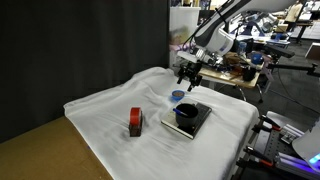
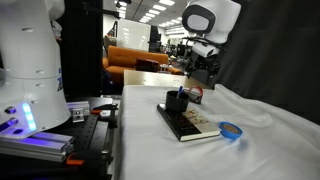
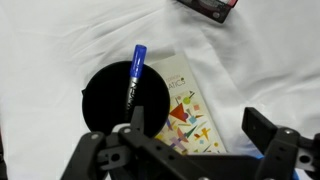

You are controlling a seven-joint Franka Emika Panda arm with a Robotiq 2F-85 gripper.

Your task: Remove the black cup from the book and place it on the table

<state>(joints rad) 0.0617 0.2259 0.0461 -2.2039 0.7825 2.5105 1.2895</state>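
Observation:
The black cup (image 1: 186, 113) stands on the book (image 1: 197, 122) on the white-clothed table (image 1: 100, 105). In the wrist view the cup (image 3: 110, 100) is seen from above with a blue marker (image 3: 134, 76) lying in it, on the left part of the book (image 3: 188, 108), whose light cover has coloured print. My gripper (image 1: 189, 76) hangs open and empty above the cup and book. It shows the same way in an exterior view (image 2: 201, 72), over the cup (image 2: 177, 102) and book (image 2: 195, 126). In the wrist view its fingers (image 3: 198, 128) spread across the bottom, one over the cup's lower edge, the other to the right of the book.
A red and black tape dispenser stands on the cloth beside the book and shows at the top of the wrist view (image 3: 210, 8). A blue round bowl (image 1: 177, 97) lies near the book. Bare brown wood (image 1: 40, 150) shows at the table's end.

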